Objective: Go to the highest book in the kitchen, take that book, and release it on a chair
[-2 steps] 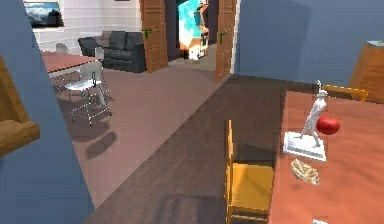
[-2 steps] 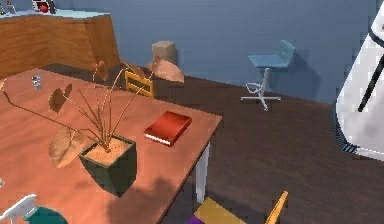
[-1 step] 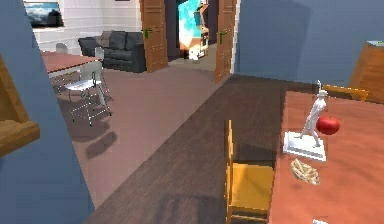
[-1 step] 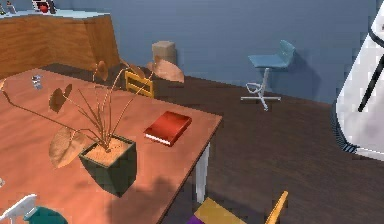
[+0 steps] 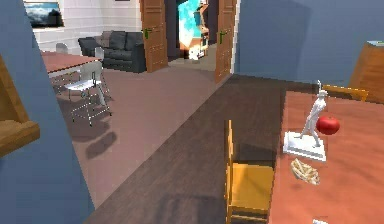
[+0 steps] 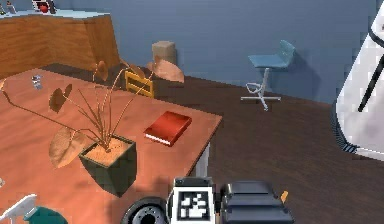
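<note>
Evidently the red book [image 6: 168,127] lies on the table [image 6: 25,125] at mid-frame, long axis slanting up-right, above the gripper [image 6: 148,212] at the bottom edge; whether it holds anything cannot be told.

Book [image 6: 168,128] lies on table [image 6: 30,120], right of potted plant [image 6: 110,163]. Swivel chair [image 6: 270,68] stands behind the table, well apart.

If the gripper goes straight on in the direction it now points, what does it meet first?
Probably the wooden table, near the red book, assuming the gripper points outward toward it. Its far end is hard to make out, so depth is unclear.
</note>
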Available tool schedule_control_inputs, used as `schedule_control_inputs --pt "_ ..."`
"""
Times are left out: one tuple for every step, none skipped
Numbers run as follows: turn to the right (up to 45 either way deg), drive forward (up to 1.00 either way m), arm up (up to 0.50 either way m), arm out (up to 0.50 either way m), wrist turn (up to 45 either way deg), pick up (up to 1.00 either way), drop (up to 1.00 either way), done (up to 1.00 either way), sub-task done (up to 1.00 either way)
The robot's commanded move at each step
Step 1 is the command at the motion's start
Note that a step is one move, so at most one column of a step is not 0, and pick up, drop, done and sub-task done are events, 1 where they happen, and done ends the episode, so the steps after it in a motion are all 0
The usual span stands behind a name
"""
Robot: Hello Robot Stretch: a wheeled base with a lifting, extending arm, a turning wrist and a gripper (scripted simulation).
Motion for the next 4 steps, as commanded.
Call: schedule_control_inputs --pt "0.0 0.00 0.00 0.42 0.0 0.00 0.00 0.00 0.00" --pt "0.0 0.00 0.00 0.00 45.0 0.00 0.00 0.00 0.00" --pt "0.0 0.00 0.00 0.00 45.0 0.00 0.00 0.00 0.00" --pt "0.0 0.00 0.00 0.00 45.0 0.00 0.00 0.00 0.00"
